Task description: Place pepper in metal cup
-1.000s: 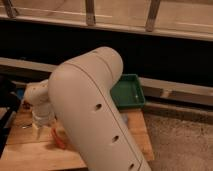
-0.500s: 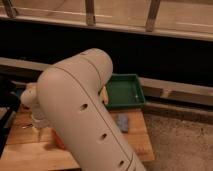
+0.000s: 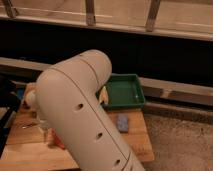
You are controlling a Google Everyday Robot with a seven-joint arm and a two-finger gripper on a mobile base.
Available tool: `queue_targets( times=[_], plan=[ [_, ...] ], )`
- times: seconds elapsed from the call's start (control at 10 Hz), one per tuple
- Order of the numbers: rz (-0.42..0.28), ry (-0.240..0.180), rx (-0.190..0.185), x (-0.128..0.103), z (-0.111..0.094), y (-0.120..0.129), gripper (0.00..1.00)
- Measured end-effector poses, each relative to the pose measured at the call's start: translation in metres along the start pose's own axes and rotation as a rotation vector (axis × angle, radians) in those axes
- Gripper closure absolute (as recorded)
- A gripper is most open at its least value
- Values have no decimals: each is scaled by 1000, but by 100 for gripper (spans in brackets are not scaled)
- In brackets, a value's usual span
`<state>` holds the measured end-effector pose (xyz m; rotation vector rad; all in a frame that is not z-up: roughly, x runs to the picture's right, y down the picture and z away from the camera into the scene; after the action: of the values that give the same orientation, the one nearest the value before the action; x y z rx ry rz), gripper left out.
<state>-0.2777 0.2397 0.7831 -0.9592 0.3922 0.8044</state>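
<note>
Cream, smooth plastic is most of what you get here: the robot's arm (image 3: 82, 117) is a fat rounded tube with a few small round holes along it. It runs from the bottom edge up to a domed elbow and blocks the whole middle of the wooden table (image 3: 137, 137), so whatever sits behind it is hidden. The table is light planks, cut off at the bottom and left. A green tray (image 3: 124, 91), rectangular with a raised rim, sits at the far side, its left end tucked behind the elbow. There's a pale yellowish thing (image 3: 104, 95) right at that spot that I can't identify. A small flat blue block (image 3: 122, 122) lies on the wood in front of the tray. The gripper (image 3: 48, 135) hangs low at the left, mostly behind the arm, jaws spread wide and not holding anything as far as I can tell. The pepper (image 3: 60, 143) is only a red-orange sliver on the wood just beside it, half hidden by the arm.
</note>
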Motion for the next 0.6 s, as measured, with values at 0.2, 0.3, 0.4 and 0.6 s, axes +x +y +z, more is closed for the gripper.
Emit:
queue_targets(
  times=[0.2,0.3,0.4,0.6],
  plan=[
    [13,1,-15,-4,10,-4,35],
    [15,-6,-25,-5,11,-6,35],
    [19,-26,-48,-7,11,-6,35],
    [14,-26,-45,-7,10,-6,35]
  ],
)
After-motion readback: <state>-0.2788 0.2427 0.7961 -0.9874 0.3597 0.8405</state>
